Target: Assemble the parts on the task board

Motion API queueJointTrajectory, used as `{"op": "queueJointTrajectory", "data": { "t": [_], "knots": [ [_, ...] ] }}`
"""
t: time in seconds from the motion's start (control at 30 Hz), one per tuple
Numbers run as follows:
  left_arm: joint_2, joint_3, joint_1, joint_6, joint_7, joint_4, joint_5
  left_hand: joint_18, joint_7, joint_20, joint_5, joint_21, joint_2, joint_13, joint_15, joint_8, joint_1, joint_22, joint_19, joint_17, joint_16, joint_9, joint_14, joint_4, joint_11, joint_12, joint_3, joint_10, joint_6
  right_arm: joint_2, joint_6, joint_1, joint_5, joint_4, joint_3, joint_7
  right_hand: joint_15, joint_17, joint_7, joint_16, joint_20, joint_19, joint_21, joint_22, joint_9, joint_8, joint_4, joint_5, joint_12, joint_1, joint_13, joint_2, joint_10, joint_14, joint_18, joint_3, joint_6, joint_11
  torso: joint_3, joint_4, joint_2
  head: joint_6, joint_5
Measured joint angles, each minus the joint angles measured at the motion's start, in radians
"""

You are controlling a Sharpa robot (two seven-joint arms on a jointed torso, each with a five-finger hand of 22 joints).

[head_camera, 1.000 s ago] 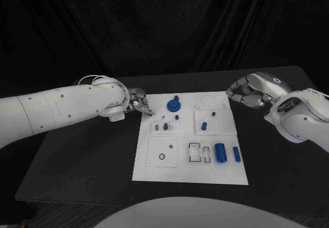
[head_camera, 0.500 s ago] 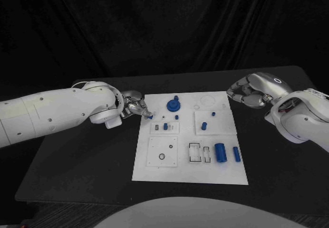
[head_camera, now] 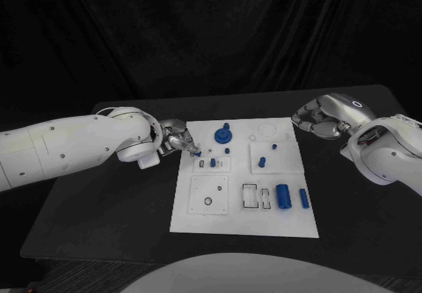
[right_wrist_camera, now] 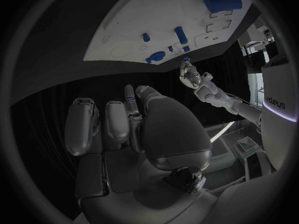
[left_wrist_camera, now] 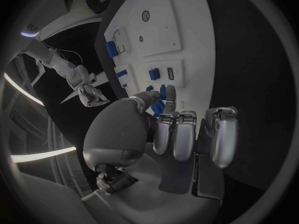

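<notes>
From the head view, you see the board lying in the middle of the black counter, with blue parts spread over it: a gear near its far edge, a small peg in the right-hand panel, and a large cylinder beside a slimmer pin toward the near right. Your left hand hovers at the board's far left corner, pinching a small blue part at its fingertips just above the board's edge. Your right hand sits off the board's far right corner, fingers curled in, with nothing in them that you can make out. In the left wrist view, the left hand has its thumb brought against a finger around the small blue part, the other fingers curled toward the palm side by side, and the board stretches away beyond them with its blue pieces. In the right wrist view, the right hand shows its fingers folded toward the palm and apparently empty, well apart from the board, where the gear and large cylinder stand out, and the left hand appears at the board's edge.
</notes>
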Motion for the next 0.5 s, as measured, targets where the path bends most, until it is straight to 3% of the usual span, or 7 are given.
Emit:
{"op": "queueJointTrajectory", "data": {
  "t": [0.5],
  "knots": [
    [0.021,0.000,-0.007,0.010,-0.005,-0.008,-0.028,0.000,-0.004,0.000,-0.041,-0.005,0.018,0.000,0.000,-0.001,-0.018,0.000,0.000,0.000,0.000,0.002,0.000,-0.004,0.000,0.000,-0.004,0.000,0.004,0.002,0.001,0.000,0.000,-0.001,0.000,-0.001,0.000,0.000,0.000,0.000,0.000,0.000,0.000,0.000,0.000,0.000,-0.003,0.000,0.000,0.000,0.000,0.000,0.000,0.000,0.000,0.003,0.000,0.000,-0.0012,-0.0007,0.000,0.000,0.002]
  ]
}}
